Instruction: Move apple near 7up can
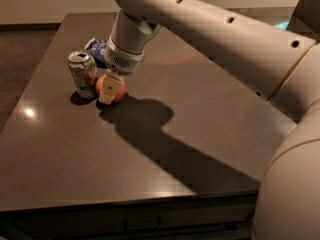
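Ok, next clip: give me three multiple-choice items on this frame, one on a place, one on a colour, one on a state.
1. Where is the apple relative to the 7up can?
A. far off to one side
B. close beside it, under the gripper
C. on top of it

2. What colour is the chip bag beyond the can?
A. blue
B. yellow
C. pink

3. How does the 7up can stand?
A. on its side
B. crushed flat
C. upright

Answers:
1 B: the apple sits right next to the can, with the gripper down at it.
2 A: the bag's wrapper is plainly blue.
3 C: the can's silver top faces up.
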Robot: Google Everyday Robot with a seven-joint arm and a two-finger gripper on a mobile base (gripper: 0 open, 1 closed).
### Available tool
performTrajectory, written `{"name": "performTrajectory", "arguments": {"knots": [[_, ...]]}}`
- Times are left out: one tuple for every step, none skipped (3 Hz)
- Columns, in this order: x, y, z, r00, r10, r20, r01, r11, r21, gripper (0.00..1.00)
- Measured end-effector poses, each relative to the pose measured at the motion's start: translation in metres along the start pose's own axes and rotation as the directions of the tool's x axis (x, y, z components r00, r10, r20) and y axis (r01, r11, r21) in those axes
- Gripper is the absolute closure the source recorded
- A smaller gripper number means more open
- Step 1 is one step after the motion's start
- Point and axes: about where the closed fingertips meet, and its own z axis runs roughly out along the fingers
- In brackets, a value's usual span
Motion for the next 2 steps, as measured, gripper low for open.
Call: {"name": "performTrajectory", "arguments": {"knots": [[-0.0004, 0.0009, 0.0019, 1.000, -0.002, -0.001, 0.002, 1.0000, -0.003, 0.00], [-0.0004, 0.0009, 0.0020, 1.000, -0.002, -0.001, 0.002, 1.0000, -0.003, 0.00]]}}
